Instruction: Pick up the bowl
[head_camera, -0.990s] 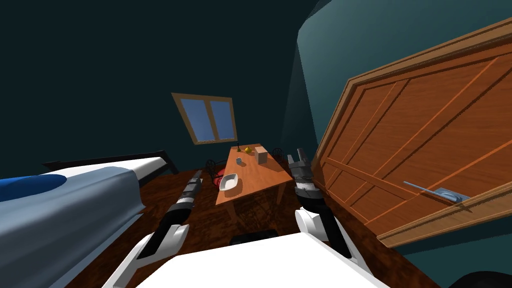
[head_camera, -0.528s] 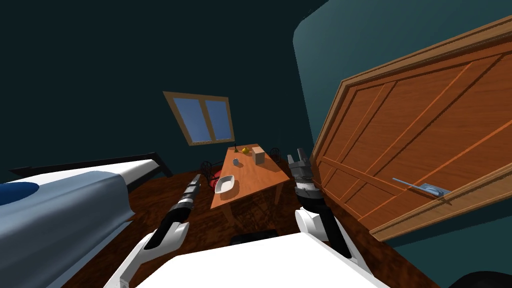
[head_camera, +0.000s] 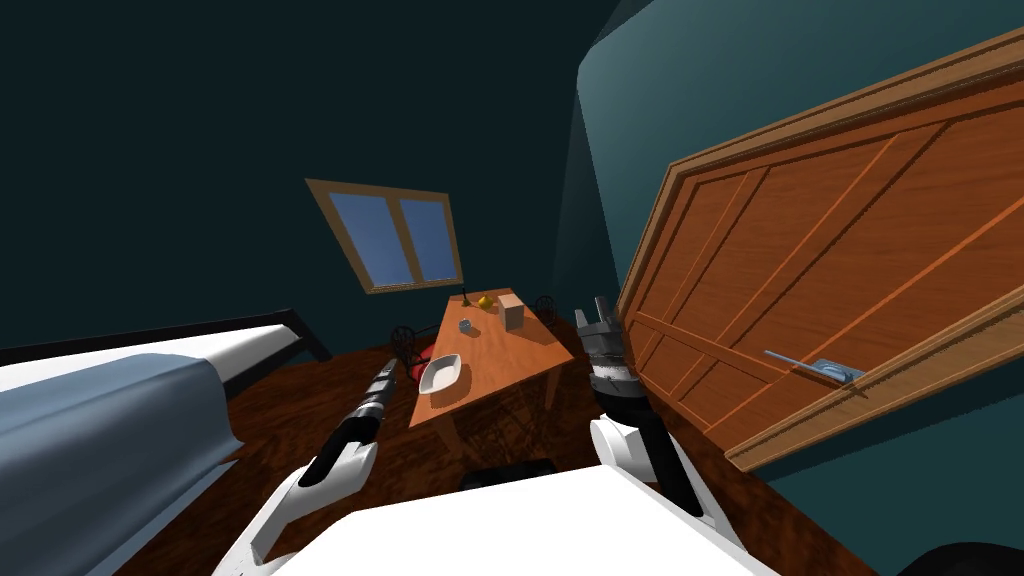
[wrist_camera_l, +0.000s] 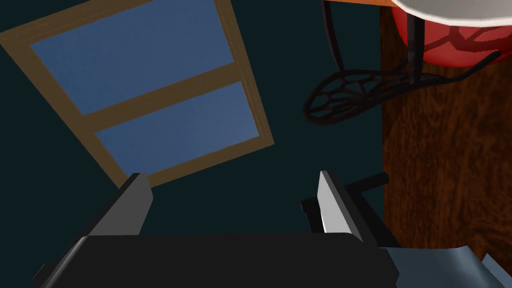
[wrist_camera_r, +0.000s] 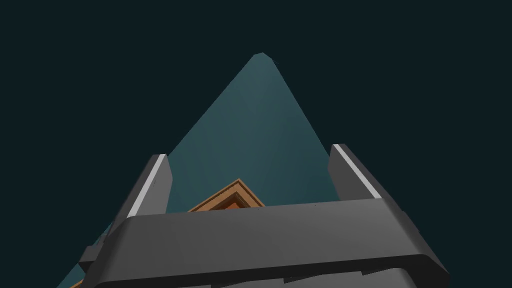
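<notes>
Head cam sat high, rolled, pitched steeply down-forward; table (head_camera: 500, 345) was far. Left wrist cam, low, faced the window (wrist_camera_l: 150, 105) and bowl (wrist_camera_l: 450, 7) rim, both shared with head. Right wrist cam pointed up the door (wrist_camera_r: 232, 199) corner.

White bowl (head_camera: 440, 372) on orange-brown table (head_camera: 505, 352), just right of left tool (wrist_camera_l: 231, 175). Red chair seat (wrist_camera_l: 450, 50) between them. Grained orange-brown door (head_camera: 850, 280) beside right tool (wrist_camera_r: 250, 151). Blue-paned window (head_camera: 400, 235), tan frame.

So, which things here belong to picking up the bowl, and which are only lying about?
For the job: white bowl, table under it, left gripper, open.
Just lying about: box, yellow thing, small grey thing, chair, bed, window, door.
</notes>
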